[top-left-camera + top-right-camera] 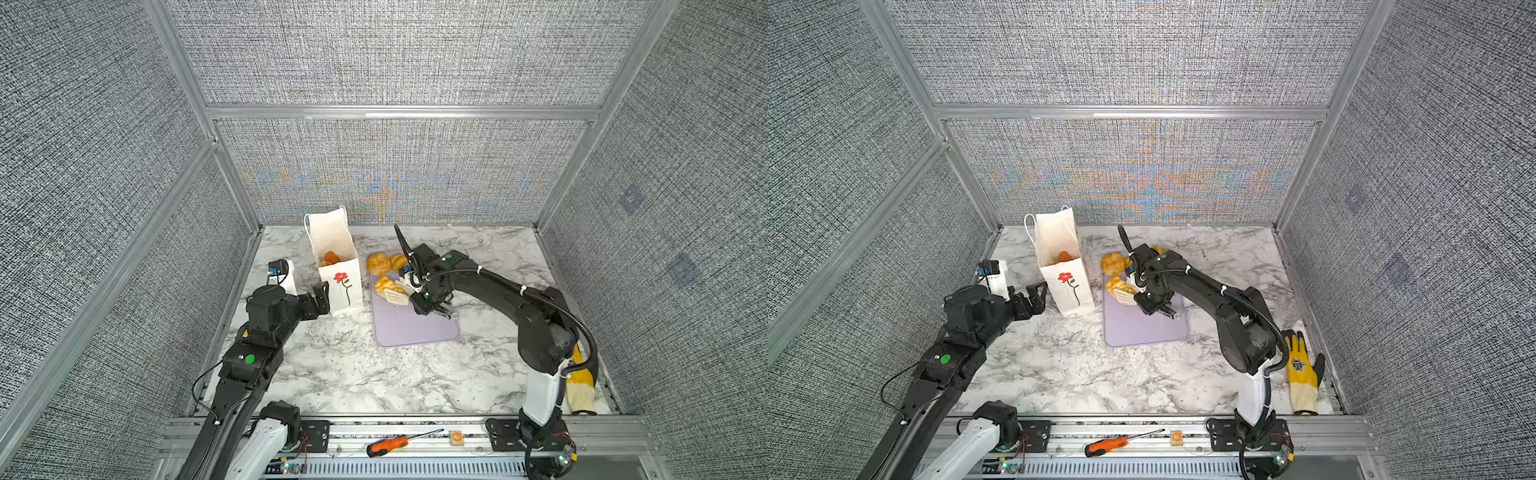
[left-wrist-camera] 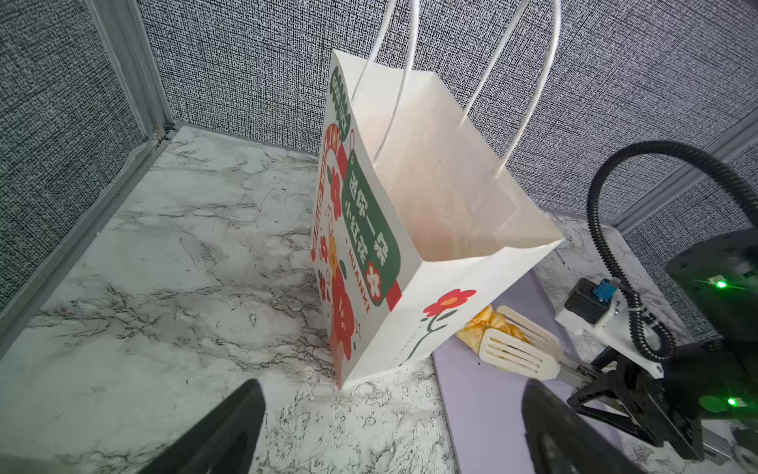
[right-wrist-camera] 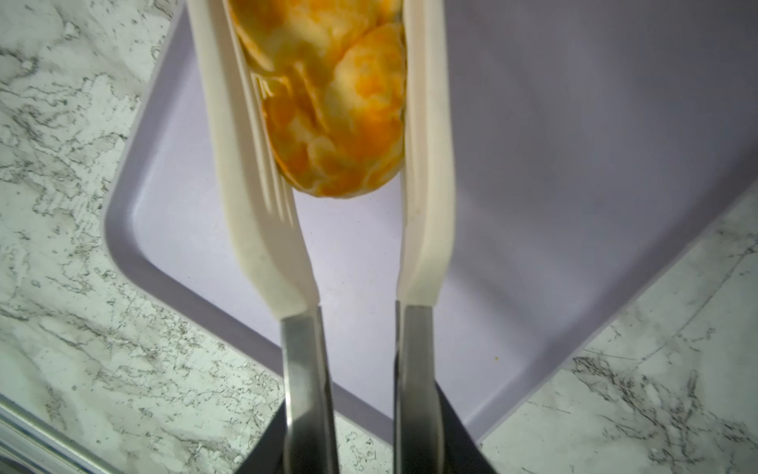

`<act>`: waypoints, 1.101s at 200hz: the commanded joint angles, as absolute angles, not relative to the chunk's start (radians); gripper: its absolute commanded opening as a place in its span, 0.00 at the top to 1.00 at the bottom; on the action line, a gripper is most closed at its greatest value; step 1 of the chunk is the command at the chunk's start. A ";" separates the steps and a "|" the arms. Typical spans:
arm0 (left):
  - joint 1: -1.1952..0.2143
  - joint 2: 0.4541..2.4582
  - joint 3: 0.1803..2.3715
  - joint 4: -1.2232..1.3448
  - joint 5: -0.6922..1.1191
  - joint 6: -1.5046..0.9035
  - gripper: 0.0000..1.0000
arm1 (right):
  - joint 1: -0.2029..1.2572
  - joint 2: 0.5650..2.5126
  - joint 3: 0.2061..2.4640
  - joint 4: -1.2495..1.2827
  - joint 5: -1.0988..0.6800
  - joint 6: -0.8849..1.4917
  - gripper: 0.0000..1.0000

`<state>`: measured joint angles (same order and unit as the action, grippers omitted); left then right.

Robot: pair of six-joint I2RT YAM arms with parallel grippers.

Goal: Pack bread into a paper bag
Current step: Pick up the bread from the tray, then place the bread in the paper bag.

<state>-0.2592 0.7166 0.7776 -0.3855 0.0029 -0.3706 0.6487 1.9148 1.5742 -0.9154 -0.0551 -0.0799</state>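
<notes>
We are looking at a marble table (image 1: 353, 374) that is carrying the whole scene. On its far left part the paper bag (image 1: 338, 286) is standing upright with its mouth gaping, and an orange-brown pastry (image 1: 331, 258) is lying inside it. Just right of the bag, the lilac tray (image 1: 411, 332) is lying flat. A yellow glove (image 1: 1300, 370) is lying at the table's right edge. The left gripper (image 1: 322, 296) is hovering close to the bag's near corner, jaws spread wide and gripping nothing. The right gripper (image 3: 363, 435) is squeezing white tongs (image 3: 426, 184), whose blades are pinching a flaky golden pastry (image 3: 340, 123) over the tray's far end; we cannot tell whether it is lifted. A round bun (image 1: 378, 264) and another golden piece (image 1: 399, 262) are sitting behind it on the tray. An orange-handled screwdriver (image 1: 390, 444) is resting on the front rail (image 1: 374, 428).
</notes>
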 commanded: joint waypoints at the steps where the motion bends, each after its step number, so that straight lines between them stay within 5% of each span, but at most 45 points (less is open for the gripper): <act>1: -0.258 0.718 0.781 -0.351 0.008 -0.368 0.01 | 0.645 1.886 1.560 -0.891 -0.095 -0.069 0.63; 220: -0.258 0.771 0.855 -0.377 0.035 -0.312 0.01 | 0.670 1.586 1.455 -0.822 -0.228 0.033 0.63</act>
<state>-0.2592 0.7677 0.8459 -0.3916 0.0296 -0.3222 0.6628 1.6135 1.4460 -0.8585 -0.1917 0.0181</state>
